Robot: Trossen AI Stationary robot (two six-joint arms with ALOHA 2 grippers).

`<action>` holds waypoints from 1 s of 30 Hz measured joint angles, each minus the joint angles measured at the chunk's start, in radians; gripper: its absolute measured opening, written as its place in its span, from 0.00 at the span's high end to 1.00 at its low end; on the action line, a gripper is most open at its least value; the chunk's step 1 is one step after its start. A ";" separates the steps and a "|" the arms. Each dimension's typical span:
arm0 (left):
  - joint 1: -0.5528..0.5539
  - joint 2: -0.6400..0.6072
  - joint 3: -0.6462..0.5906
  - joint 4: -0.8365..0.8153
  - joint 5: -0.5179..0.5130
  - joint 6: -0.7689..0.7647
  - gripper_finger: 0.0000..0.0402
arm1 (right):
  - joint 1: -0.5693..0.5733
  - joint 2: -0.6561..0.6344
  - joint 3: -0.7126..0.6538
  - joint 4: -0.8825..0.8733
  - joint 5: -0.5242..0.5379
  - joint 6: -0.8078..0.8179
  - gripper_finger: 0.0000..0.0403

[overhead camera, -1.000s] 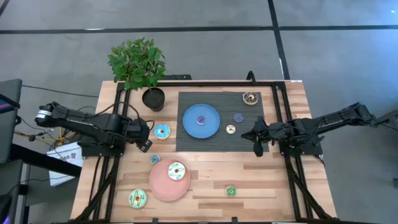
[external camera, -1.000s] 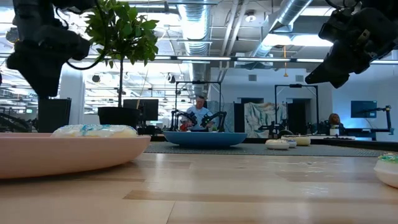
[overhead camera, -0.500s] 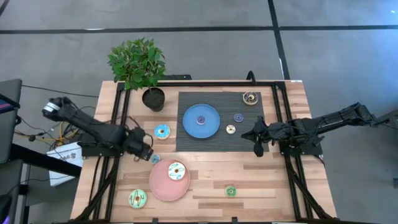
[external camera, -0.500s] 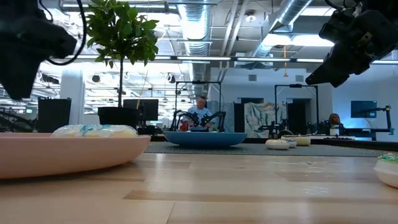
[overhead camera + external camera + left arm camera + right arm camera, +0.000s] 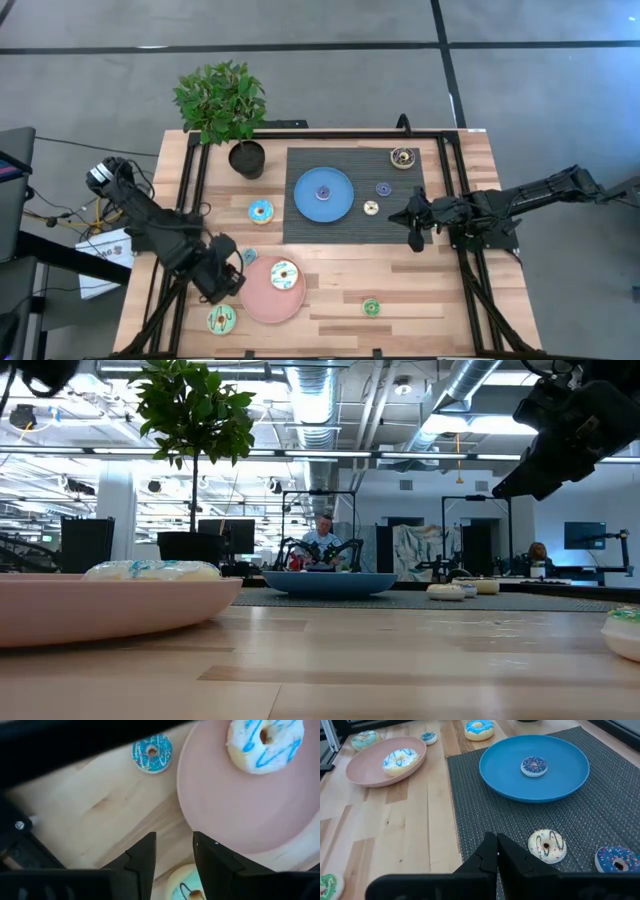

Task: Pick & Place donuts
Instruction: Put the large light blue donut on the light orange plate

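At lower left, the left gripper [image 5: 228, 283], fingers apart, hovers beside the pink plate [image 5: 262, 305]; the right gripper [image 5: 415, 240] waits closed at right.

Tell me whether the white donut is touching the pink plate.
Touching. The right wrist view shows the white donut lying flat on the pink plate, inside its rim.
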 joint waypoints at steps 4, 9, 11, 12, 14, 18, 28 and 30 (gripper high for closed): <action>-0.040 0.000 0.000 -0.038 0.029 -0.043 0.67 | 0.000 0.000 0.000 0.000 0.001 -0.009 1.00; -0.058 0.000 0.000 -0.045 0.019 -0.062 0.57 | 0.000 0.000 0.000 0.001 0.001 -0.010 1.00; -0.058 0.000 0.000 -0.045 0.013 -0.044 0.51 | 0.000 0.000 0.000 0.001 0.001 -0.010 1.00; -0.058 0.000 0.000 -0.045 0.012 -0.036 0.49 | 0.000 0.000 0.000 0.001 0.001 -0.010 1.00; -0.058 0.000 0.000 -0.044 0.010 -0.014 0.44 | 0.000 0.000 0.000 0.001 0.001 -0.010 1.00; -0.058 0.001 0.000 -0.008 0.029 0.072 0.38 | 0.000 0.000 0.000 0.001 0.002 -0.010 1.00; -0.079 0.146 0.000 0.110 0.208 0.397 0.38 | 0.000 0.000 0.000 0.002 0.001 -0.009 1.00; -0.093 0.197 -0.001 0.163 0.248 0.456 0.38 | 0.000 0.000 0.000 0.002 0.001 -0.003 1.00</action>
